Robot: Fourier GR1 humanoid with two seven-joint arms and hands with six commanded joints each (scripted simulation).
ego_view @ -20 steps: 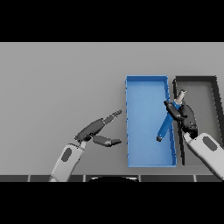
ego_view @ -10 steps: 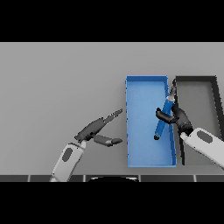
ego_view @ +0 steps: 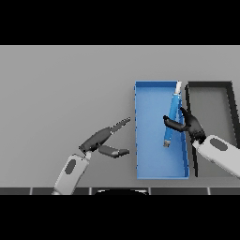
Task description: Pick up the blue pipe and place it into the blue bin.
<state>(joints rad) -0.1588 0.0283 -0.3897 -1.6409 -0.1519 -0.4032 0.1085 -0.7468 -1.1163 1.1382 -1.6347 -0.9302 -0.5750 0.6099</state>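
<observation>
Two hands show: the left hand [ego_view: 101, 138] rests idle on the surface [ego_view: 61, 84], fingers loosely spread, holding nothing. The right hand [ego_view: 190, 125] has its fingers open, letting go of the pipe [ego_view: 172, 115] — slanted, dropping into the blue bin [ego_view: 138, 140] — beside a dark bin [ego_view: 231, 93].

table [ego_view: 61, 84]: grey, matt and smooth, no grain or sheen
blue bin [ego_view: 143, 140]: even blue, looks like smooth matt plastic
dark bin [ego_view: 229, 101]: near-black walls, greyer floor, matt, plastic-like
blue pipe [ego_view: 172, 115]: smooth blue tube with a slight sheen, pale whitish tip at the far end
right hand [ego_view: 190, 124]: dark, matt, smooth
left hand [ego_view: 101, 140]: dark grey, matt, faint highlights along the fingers
forearms: white and grey shells, smooth, softly glossy
</observation>
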